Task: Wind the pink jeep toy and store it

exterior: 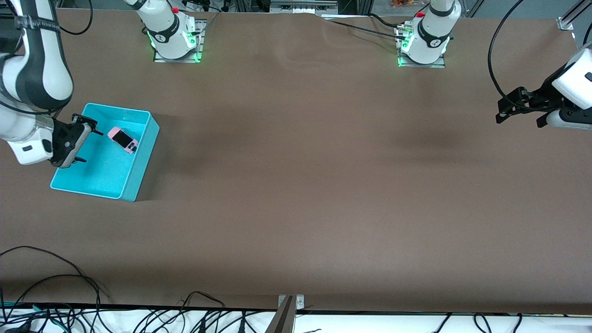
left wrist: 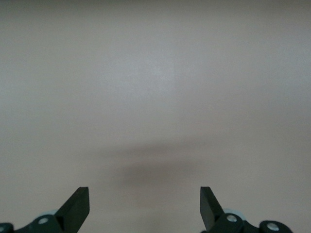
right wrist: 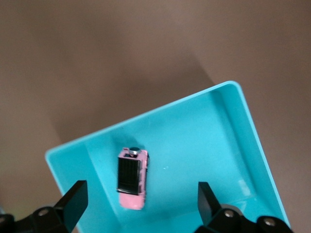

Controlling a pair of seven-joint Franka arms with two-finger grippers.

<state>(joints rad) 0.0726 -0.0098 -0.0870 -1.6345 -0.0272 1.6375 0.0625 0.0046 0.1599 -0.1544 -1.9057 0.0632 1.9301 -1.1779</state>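
In the front view, the pink jeep toy point(exterior: 123, 139) is seen lying inside the turquoise bin point(exterior: 141, 157), in the part of the bin farther from the front camera, close to the wall that faces the middle of the table. The bin is placed at the right arm's end of the brown table point(exterior: 305, 185), and wide bare surface is left beside it. The right gripper point(exterior: 88, 141) is held over the bin's outer edge, its fingers spread. The left gripper point(exterior: 518, 109) waits above the table's other end, fingers parted.

In the left wrist view, only bare table point(left wrist: 155, 87) is shown between the spread fingertips point(left wrist: 77, 204).

In the right wrist view, the jeep point(right wrist: 132, 178) is seen on the bin floor, near one wall point(right wrist: 73, 150), untouched by the open fingers point(right wrist: 75, 196).
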